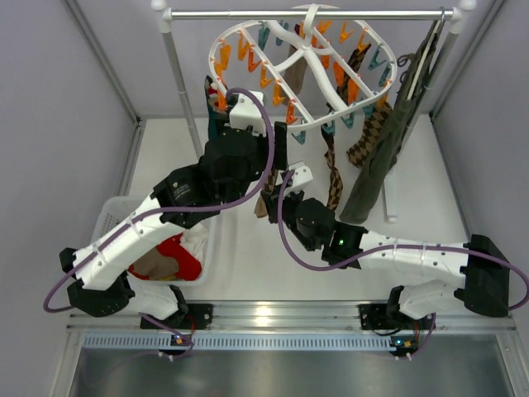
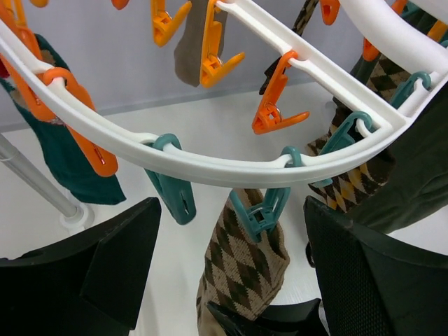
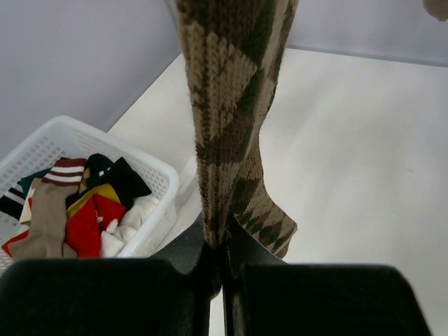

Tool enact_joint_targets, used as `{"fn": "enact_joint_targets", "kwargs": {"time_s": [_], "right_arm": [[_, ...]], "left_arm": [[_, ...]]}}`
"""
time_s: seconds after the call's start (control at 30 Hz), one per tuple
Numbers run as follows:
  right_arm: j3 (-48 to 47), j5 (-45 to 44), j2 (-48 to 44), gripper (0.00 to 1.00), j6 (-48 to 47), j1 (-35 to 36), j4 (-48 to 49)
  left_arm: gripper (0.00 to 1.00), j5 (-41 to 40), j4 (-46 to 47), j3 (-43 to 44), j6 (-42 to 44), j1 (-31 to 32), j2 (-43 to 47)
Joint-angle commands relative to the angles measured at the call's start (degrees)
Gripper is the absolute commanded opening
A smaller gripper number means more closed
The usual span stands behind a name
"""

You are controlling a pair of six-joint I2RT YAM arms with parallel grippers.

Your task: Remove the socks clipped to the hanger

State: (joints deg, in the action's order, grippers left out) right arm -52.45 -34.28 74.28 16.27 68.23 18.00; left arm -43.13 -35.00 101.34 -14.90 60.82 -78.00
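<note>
Two robot arms work at a white hanger [image 2: 210, 171] hung from a metal rail [image 1: 306, 13] at the far side of the table [image 1: 421, 198]. The left gripper [image 2: 231, 231] is raised under the hanger's near-left rim with its fingers [image 2: 105, 266] spread wide. They stand either side of a teal clip [image 2: 260, 210] and touch neither the clip nor the cloth below it. That clip bites the top of a brown argyle sock [image 2: 245, 269], which hangs straight down. Lower on the same sock, the right gripper [image 3: 224, 252] has its fingers pressed together, pinching the fabric near the toe end. A dark teal sock [image 2: 66, 164] is pegged by an orange clip [image 2: 91, 150] on the rim to the left. More argyle socks [image 1: 370, 132] dangle at the hanger's right side, just beside a long olive garment [image 1: 388, 141]. A white basket [image 3: 161, 210] sits on the table to the near left, holding loose socks in red, tan, black and white.
</note>
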Motion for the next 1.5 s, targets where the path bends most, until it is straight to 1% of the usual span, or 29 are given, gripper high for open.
{"fn": "enact_joint_targets", "kwargs": {"time_s": [0.0, 0.2, 0.23, 0.3, 0.37, 0.5, 0.6, 0.77, 0.9, 1.03, 1.17, 1.3, 1.33, 1.4, 1.43, 1.47], "right_arm": [[-1.96, -0.61, 0.34, 0.0, 0.87, 1.12, 2.92], [-3.19, -0.78, 1.65, 0.0, 0.6, 1.3, 2.57], [-3.36, -0.96, 1.83, 0.0, 0.69, 1.47, 2.31], [-3.45, -1.31, 2.18, 0.0, 0.6, 1.65, 2.22], [-3.45, -1.66, 2.18, 0.0, 0.6, 1.56, 2.04], [-3.54, -1.93, 2.18, 0.0, 0.43, 1.56, 1.51], [-3.72, -1.84, 2.18, 0.0, 0.25, 1.56, 1.43], [-4.24, -1.31, 2.27, 0.0, 0.25, 1.73, 0.99], [-4.07, -0.53, 2.01, 0.0, -0.19, 1.82, 0.81], [-3.02, 0.71, 1.57, 0.0, -0.63, 1.91, 2.39], [-2.75, 1.5, 1.83, 0.0, -0.8, 1.91, 2.83], [-1.78, 2.46, 1.39, 0.0, -0.89, 2.0, 3.8], [-1.52, 2.47, 1.22, 0.0, -0.98, 2.0, 3.97], [-1.34, 2.64, 1.22, 0.0, -1.07, 2.0, 3.97], [-1.34, 2.64, 1.22, 0.0, -1.15, 2.0, 3.89], [-1.34, 2.82, 1.39, 0.0, -0.98, 1.91, 3.89]], "left_arm": [[0.86, -0.9, 3.45, 0.17, -0.05, 0.35, 0.56], [0.8, -4.84, 3.28, 1.75, 1.53, 1.85, -1.98], [0.79, -6.42, 3.19, 2.02, 1.62, 2.72, -2.42], [0.79, -12.04, 3.36, 2.19, 2.76, 4.48, -3.21], [0.8, -14.34, 3.19, 2.02, 2.68, 6.5, -3.04], [0.81, -13.21, 3.19, 1.14, 1.36, 7.03, -1.55], [0.8, -13.29, 3.27, 1.75, 1.36, 7.12, -2.24], [0.74, -14.78, 3.28, 2.9, 1.28, 7.12, -4.88], [0.71, -17.07, 3.36, 2.46, 1.01, 7.03, -5.06], [0.71, -16.28, 3.45, 2.28, 0.22, 5.37, -5.5], [0.68, -15.23, 3.36, 2.02, -0.39, 3.79, -6.81], [0.7, -13.39, 3.45, -0.17, -2.5, 1.68, -5.42], [0.69, -12.77, 3.45, -0.61, -3.2, 0.89, -4.98], [0.63, -11.02, 3.45, -0.79, -3.39, 0.1, -4.8], [0.57, -10.57, 3.45, -0.44, -3.39, -0.6, -4.88], [0.55, -10.22, 3.63, -0.27, -3.3, -0.87, -5.06]]}}
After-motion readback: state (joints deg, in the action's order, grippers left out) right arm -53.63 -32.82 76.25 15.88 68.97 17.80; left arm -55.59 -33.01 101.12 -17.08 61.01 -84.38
